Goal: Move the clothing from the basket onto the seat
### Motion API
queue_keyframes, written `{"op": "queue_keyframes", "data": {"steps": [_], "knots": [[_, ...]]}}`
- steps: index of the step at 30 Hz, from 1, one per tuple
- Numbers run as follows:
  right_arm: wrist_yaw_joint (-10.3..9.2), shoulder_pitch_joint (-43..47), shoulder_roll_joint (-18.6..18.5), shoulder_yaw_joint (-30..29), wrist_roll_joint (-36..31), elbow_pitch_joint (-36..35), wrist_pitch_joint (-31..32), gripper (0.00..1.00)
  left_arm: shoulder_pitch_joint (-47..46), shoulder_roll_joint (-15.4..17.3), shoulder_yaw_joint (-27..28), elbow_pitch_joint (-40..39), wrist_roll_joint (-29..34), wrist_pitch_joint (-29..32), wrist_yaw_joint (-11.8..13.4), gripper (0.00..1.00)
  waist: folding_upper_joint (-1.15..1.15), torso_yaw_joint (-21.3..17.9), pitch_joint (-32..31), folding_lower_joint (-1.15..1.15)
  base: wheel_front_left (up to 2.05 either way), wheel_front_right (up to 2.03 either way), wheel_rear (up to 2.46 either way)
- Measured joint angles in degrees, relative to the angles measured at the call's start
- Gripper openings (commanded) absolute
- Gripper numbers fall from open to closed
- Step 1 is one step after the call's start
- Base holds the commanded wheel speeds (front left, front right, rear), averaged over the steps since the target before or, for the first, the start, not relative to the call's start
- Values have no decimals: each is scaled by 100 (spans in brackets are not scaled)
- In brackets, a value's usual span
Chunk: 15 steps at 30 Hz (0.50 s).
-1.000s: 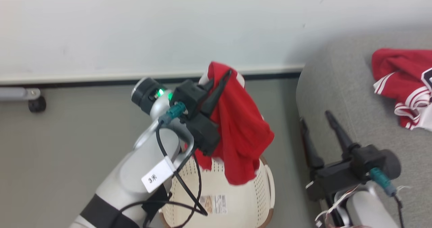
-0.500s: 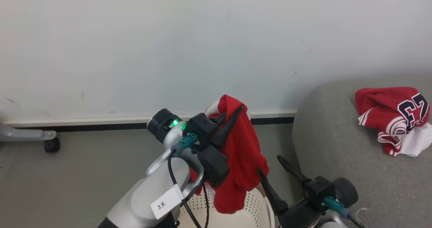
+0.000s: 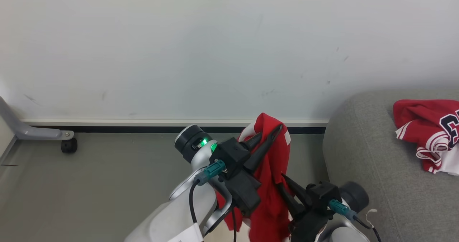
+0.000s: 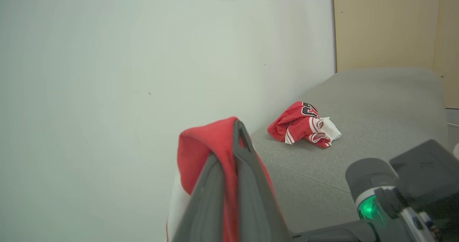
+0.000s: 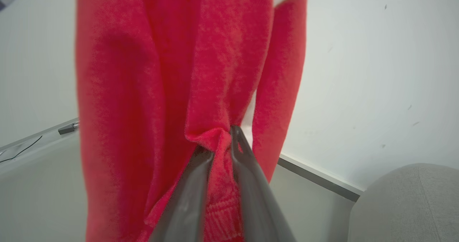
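My left gripper is shut on a red garment of the clothing and holds it up in the air, the cloth hanging down over the floor. In the left wrist view its closed fingers have red cloth draped over them. Lower down, my right gripper reaches into the same hanging cloth. The right wrist view has that gripper pinched on a fold of the red garment. A second red and white garment with a dark number lies on the grey seat at the right. The basket is mostly out of view.
A white wall with a dark skirting strip runs behind. A grey metal leg with a black caster stands at the far left on the grey floor. A beige panel rises behind the seat.
The camera has tilted up, dropping the basket out of view. My right gripper moved left from beside the seat to the hanging garment and closed on a fold. The left gripper kept its hold.
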Motion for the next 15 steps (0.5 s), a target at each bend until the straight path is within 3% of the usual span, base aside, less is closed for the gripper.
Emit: {"op": "queue_keyframes", "data": {"steps": [8, 10, 12, 13, 15], "knots": [[1, -169, -19, 55, 96, 103, -8, 0, 175, 104, 80, -124, -12, 58, 165, 0, 0, -42, 91, 0, 0, 0, 0], [1, -221, -44, 51, 132, 101, -12, 0, 236, 152, 131, -134, -24, 60, 226, 22, 0, -82, 109, 0, 0, 0, 0], [2, -255, -89, 51, 144, 93, -29, 0, 297, 205, 196, -135, -69, 64, 247, 59, 0, -132, 125, 0, 0, 0, 0], [2, -276, -120, 46, 145, 82, -34, 0, 331, 229, 227, -135, -71, 64, 283, 100, 0, -161, 132, 0, 0, 0, 0], [2, -344, -198, 25, 145, 26, -36, 0, 396, 280, 269, -132, -100, 64, 325, 100, 0, -229, 147, 0, 0, 0, 0]]}}
